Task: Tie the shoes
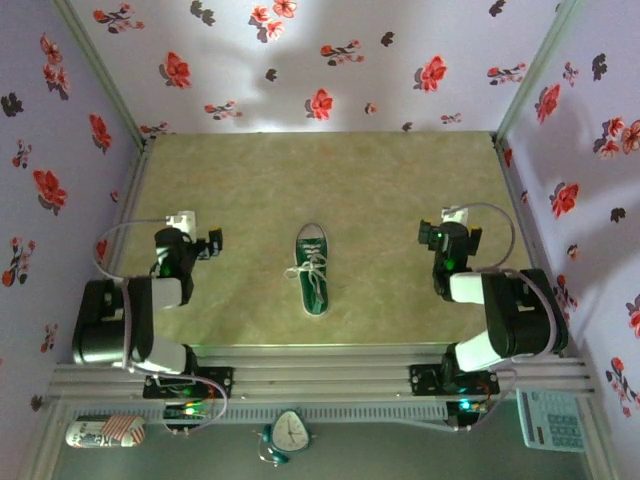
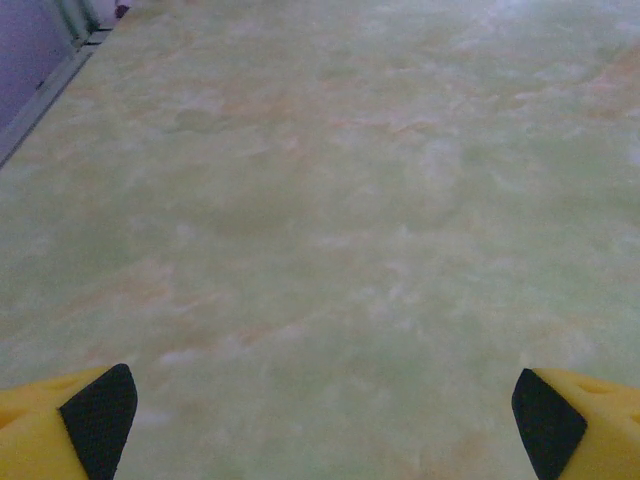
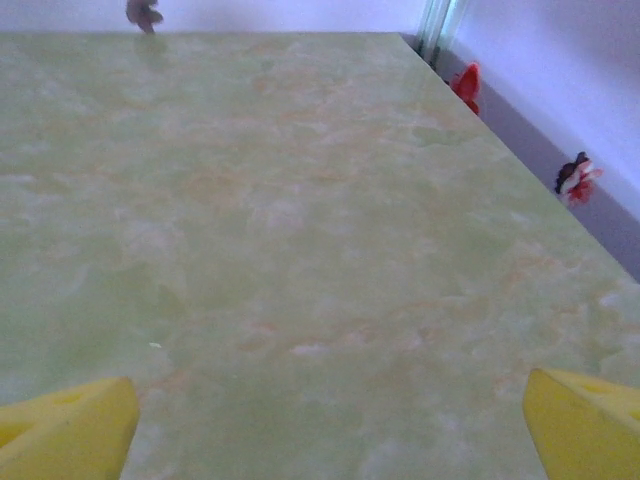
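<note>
As sneaker point(image 1: 312, 270) rests, marbled table point(image 1: 400, 185), floral walls point(image 1: 330, 60)

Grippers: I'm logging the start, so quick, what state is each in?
Left gripper: open, holding nothing.
Right gripper: open, holding nothing.

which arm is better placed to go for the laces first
Left, narrowly. Both the left tool and right tool are open, flanking the sneaker at similar distances, but a lace strand seems to spill toward the left tool.

A clock point(image 1: 290, 432), a calculator point(image 1: 551, 420) and a can point(image 1: 103, 433) sit near the marbled table point(image 1: 350, 180).
</note>
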### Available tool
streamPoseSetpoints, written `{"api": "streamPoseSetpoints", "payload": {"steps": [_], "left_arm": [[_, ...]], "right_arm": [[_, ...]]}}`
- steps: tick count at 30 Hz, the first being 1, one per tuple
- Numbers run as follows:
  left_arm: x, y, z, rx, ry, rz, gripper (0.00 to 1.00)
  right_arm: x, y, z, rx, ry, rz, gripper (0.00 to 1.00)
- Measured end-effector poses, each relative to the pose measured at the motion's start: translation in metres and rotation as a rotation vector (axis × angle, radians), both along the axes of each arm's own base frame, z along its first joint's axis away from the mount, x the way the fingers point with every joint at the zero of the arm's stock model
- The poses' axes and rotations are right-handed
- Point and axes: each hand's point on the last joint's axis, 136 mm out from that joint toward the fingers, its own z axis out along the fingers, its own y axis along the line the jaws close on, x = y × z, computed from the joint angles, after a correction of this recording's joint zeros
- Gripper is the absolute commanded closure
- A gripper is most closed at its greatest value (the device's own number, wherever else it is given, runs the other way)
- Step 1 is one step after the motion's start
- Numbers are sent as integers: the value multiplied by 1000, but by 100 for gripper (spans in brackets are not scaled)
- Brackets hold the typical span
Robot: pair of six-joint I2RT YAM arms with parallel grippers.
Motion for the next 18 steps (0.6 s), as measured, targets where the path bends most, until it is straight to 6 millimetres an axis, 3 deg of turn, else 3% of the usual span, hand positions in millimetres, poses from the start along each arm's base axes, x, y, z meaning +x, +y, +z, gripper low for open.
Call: {"api": "streamPoseSetpoints", "payload": {"steps": [4, 18], "left_arm": [[5, 1, -5, -10, 11, 5, 0], [8, 0, 2, -11, -18, 5, 0]], "right_arm": [[3, -4, -15, 45, 18, 5, 1], [8, -2, -11, 99, -4, 34, 1]]}}
